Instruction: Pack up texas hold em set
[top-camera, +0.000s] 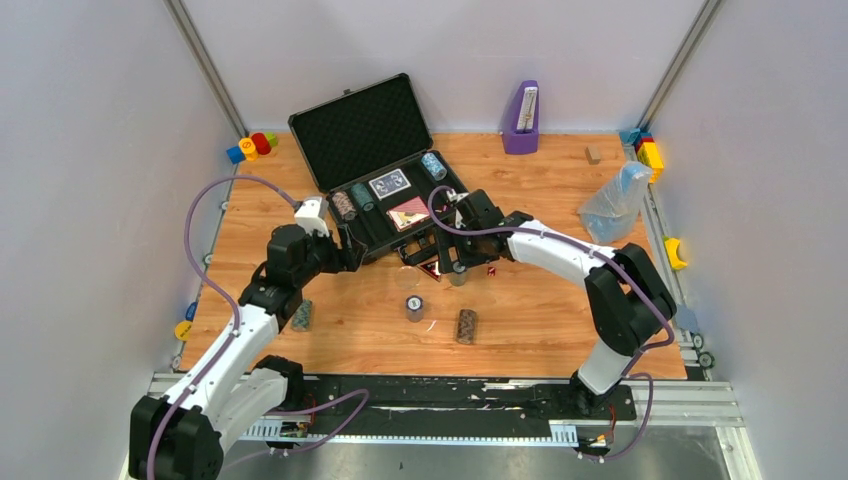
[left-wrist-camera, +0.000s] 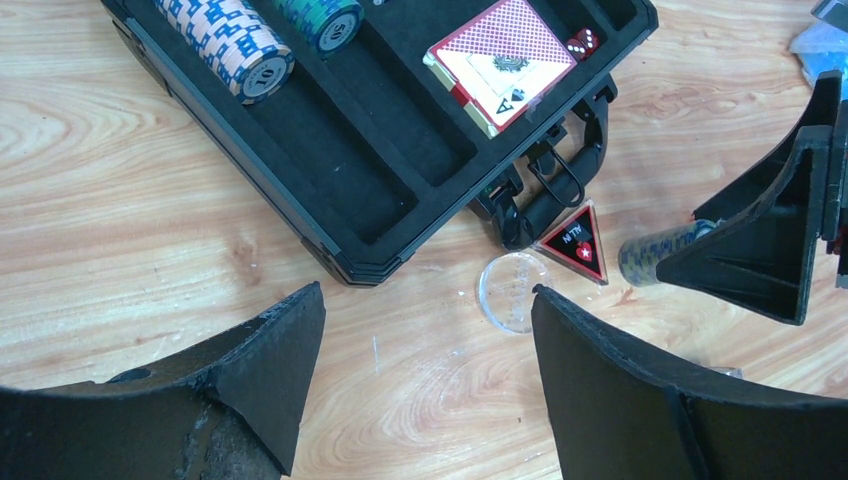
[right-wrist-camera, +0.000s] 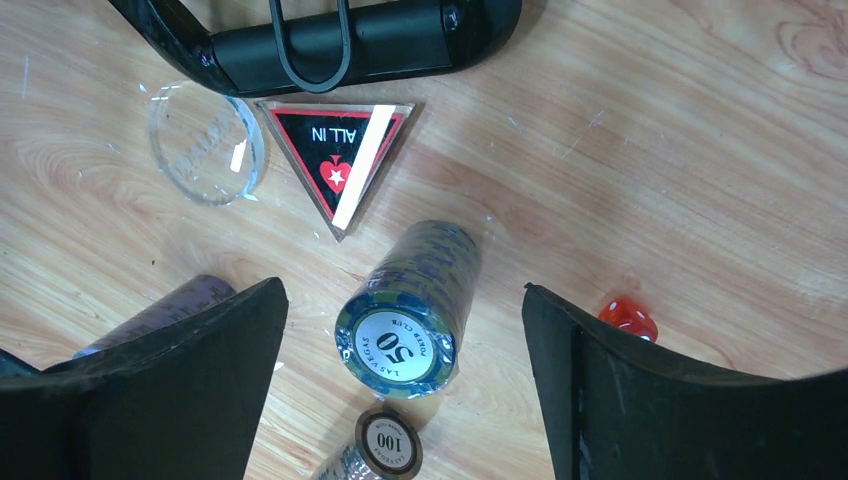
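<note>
Nearest us, loose chip stacks (top-camera: 414, 307) are sitting well in front of the case (top-camera: 360, 130). Closer to the case's handle (right-wrist-camera: 330, 40), our right gripper (right-wrist-camera: 400, 300) is hovering with fingers spread wide around the 50 chip stack (right-wrist-camera: 410, 310), pinching nothing, with the red die (right-wrist-camera: 628, 318) and triangular button (right-wrist-camera: 335, 160) just beside it. Our left gripper (left-wrist-camera: 425, 310) is gaping empty at the case's front corner. We're guessing an off-centre squeeze sends those chips spilling, or a finger flicks the die away.
</note>
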